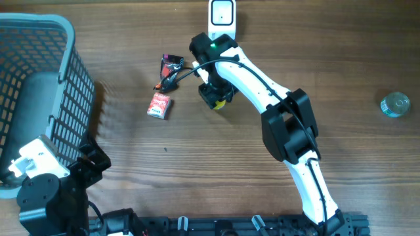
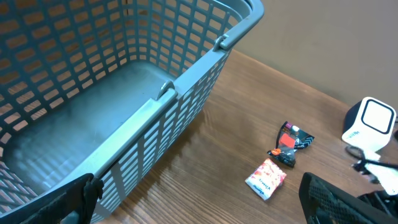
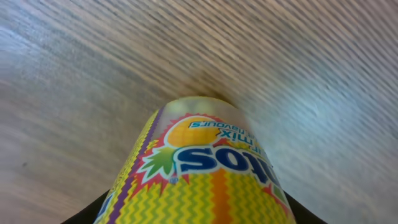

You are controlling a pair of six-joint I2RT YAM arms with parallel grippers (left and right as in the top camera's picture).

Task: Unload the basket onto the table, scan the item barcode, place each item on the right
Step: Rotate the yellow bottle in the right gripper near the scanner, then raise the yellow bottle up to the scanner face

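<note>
the right gripper (image 1: 214,96) is clenched on the yellow candy roll (image 3: 205,180), likely to carry it to the scanner (image 1: 223,16) at twelve o'clock.

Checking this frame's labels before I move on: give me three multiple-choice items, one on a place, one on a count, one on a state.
1. Where is the white scanner in the overhead view?
A) at the bottom edge
B) at the top edge, just past the right claw
C) at the right edge

2. How many small packets lie on the table between the basket and the right claw?
A) two
B) none
C) five

3. How is the right claw?
A) open and empty
B) out of every view
C) shut on the yellow sweets tub

Key:
1 B: the scanner stands at the top edge, beyond the arm's tip.
2 A: a dark packet and a red-and-white packet lie there.
3 C: in the right wrist view the tub fills the space between its fingers.
</note>
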